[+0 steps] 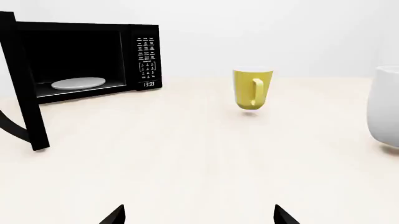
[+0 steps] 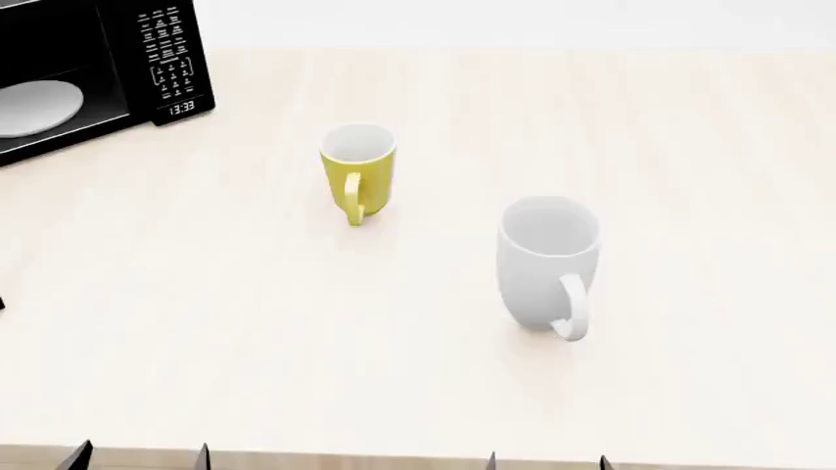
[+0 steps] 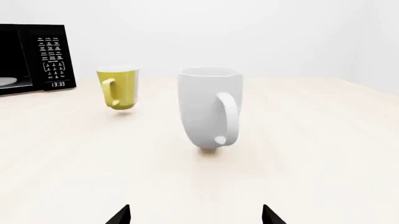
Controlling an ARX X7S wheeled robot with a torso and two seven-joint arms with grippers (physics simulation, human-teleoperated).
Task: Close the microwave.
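The black microwave (image 1: 140, 56) stands at the table's far left with its door (image 1: 25, 88) swung wide open. The white turntable plate (image 1: 78, 83) lies inside, and the keypad panel with its clock is lit. It also shows in the head view (image 2: 163, 59) and the right wrist view (image 3: 46, 60). My left gripper (image 1: 199, 217) is open and empty, low over the table's near edge, well short of the door; its tips show in the head view (image 2: 137, 456). My right gripper (image 3: 196, 215) is open and empty, also at the near edge (image 2: 546, 460).
A yellow mug (image 2: 356, 173) stands mid-table, also seen in the left wrist view (image 1: 252, 88) and the right wrist view (image 3: 118, 87). A larger white mug (image 2: 549, 262) stands right of it, straight ahead of my right gripper (image 3: 209, 109). The pale wooden table (image 2: 706, 196) spreads wide.
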